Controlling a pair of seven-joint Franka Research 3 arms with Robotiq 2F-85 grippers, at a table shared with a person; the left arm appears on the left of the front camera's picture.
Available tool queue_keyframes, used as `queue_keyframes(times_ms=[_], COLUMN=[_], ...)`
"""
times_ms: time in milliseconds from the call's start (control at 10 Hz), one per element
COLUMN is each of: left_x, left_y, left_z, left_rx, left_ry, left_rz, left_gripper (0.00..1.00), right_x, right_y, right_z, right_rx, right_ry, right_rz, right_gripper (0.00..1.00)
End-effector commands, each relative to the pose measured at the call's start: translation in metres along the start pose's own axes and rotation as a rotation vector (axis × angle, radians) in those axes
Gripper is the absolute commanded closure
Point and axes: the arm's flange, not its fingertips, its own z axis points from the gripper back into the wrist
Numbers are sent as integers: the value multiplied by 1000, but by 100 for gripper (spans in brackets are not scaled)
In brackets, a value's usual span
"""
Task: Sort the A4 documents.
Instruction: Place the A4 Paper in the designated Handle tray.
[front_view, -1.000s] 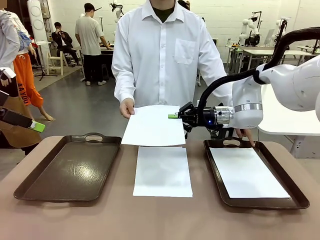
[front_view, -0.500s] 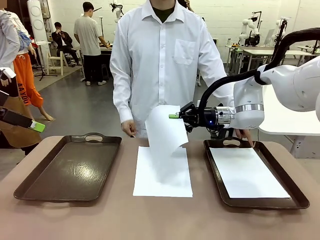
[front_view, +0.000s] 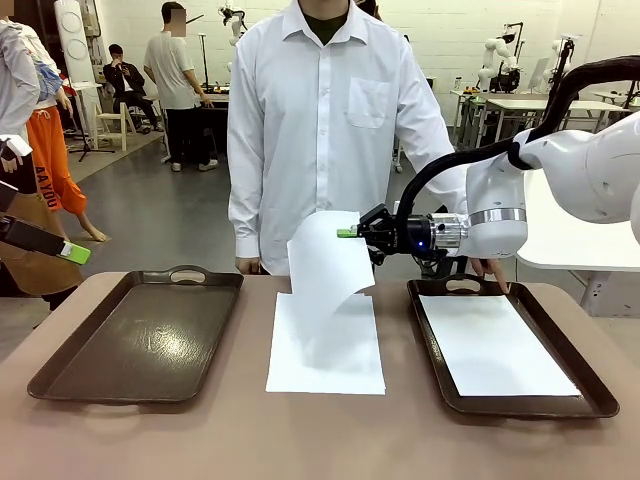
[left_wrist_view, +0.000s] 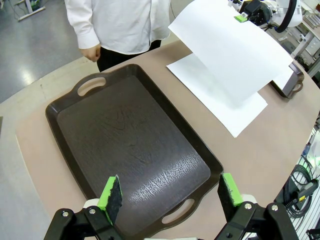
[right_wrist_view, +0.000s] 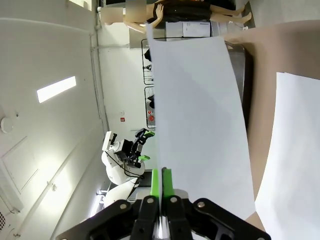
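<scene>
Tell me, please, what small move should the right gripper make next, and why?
Probably carry the hanging sheet sideways to the right tray. The right gripper is shut on its edge, no hand touches it, and that tray is nearest and already holds a flat sheet. Which tray is correct I cannot tell.

table (front_view: 320, 440): tan-brown, plain | L tray (front_view: 140, 340): dk brown, glossy, fine grain | R tray (front_view: 590, 400): dk brown | held sheet (front_view: 325, 265): plain white | sheet on table (front_view: 325, 350): white | sheet in R tray (front_view: 495, 345): white | R gripper (front_view: 347, 233): blk, green pads | L gripper (left_wrist_view: 170, 190): blk, green pads | R arm (front_view: 590, 175): white | shirt (front_view: 320, 120): white
</scene>
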Motion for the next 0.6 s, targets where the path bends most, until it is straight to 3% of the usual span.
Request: queue_keyframes(times_ms=[0,300,500], left_x=[-2,-2,-2], left_y=[2,2,2], left_z=[-1,-1,-1], left_rx=[-19,-19,-19], left_ry=[-12,-12,-12], left_rz=[-11,-11,-11], left_gripper=[0,0,0], right_x=[1,0,-44], right_y=[1,0,29], right_z=[-2,0,37], right_rx=[-10,0,-57], right_ry=[-11,0,67], right_rz=[2,0,24], right_gripper=[100,99,99])
